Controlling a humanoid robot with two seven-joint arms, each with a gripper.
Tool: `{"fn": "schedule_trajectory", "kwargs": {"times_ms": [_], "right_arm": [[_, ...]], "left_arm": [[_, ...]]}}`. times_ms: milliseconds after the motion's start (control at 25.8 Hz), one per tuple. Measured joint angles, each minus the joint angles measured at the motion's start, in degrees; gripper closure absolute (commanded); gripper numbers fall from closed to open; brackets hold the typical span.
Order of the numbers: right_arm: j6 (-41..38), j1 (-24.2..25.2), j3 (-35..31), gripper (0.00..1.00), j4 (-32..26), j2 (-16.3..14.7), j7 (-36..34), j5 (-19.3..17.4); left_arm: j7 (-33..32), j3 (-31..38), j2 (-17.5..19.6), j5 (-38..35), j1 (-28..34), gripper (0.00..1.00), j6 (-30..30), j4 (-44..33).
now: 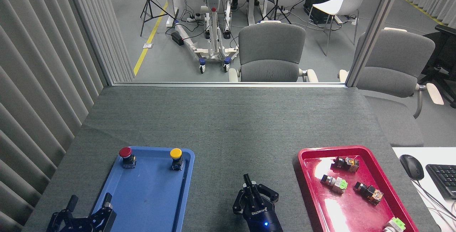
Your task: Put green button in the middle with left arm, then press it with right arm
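Nearest, bottom left: left hand (89,211) sits low over the near end of the blue tray (149,203), fingers spread apart, holding nothing. Bottom centre: right hand (254,196) is over the bare felt between the two trays, fingers drawn together to a point and pointing forward, about level. The green button isn't visible at all in this view; best guess is it's directly under the right hand's fingertips on the middle strip of the desk (228,125), but can't confirm, since the hand covers that spot. Can't tell if the fingers touch it either. Judgement on progress: the placing step with the left arm looks done, as no green cap remains on the blue tray and the left hand is empty and clear. The press with the right arm looks to be over, with the hand lifting away; whether the cap was actually pushed down can't be read. Left to do: finish lifting off. Further out on the blue tray: red button (125,153) and yellow button (176,154), both upright at the far end. Red tray (306,182) on the right holds several loose switch parts (335,183), untouched. Beyond the desk edge are grey chairs.
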Motion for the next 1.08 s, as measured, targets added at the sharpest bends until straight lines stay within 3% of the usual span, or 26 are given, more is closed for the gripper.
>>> {"fn": "schedule_trajectory", "kwargs": {"times_ms": [542, 735, 813, 852, 968, 1084], "right_arm": [[0.01, 0.92, -0.2, 0.88, 2.47, 0.29, 2.18, -0.14], [0.26, 1.11, -0.51, 0.83, 2.49, 0.44, 0.64, -0.25], [2.05, 1.2, -1.15, 0.74, 0.71, 0.63, -1.96, -0.27], [2.97, 1.15, -1.49, 0.63, -0.49, 0.71, -4.53, -0.27], [4.51, 1.35, -2.87, 0.08, -2.97, 1.07, -9.81, -0.25], [5.14, 1.78, -5.12, 0.02, -3.87, 1.72, -12.17, -0.25]], "left_arm": [[-0.01, 0.07, -0.77, -0.02, -0.05, 0.0, 0.02, 0.11], [-0.1, 0.09, -0.91, -0.08, -0.05, 0.0, 0.02, -0.02], [-0.1, 0.09, -0.91, -0.13, -0.05, 0.0, -0.05, -0.12], [-0.1, 0.09, -0.88, -0.23, -0.05, 0.0, -0.24, -0.25], [-0.1, 0.11, -0.58, -0.61, 0.06, 0.0, -0.64, -1.42], [-0.1, 0.28, -0.3, -0.79, 0.16, 0.0, -0.79, -2.16]]}}
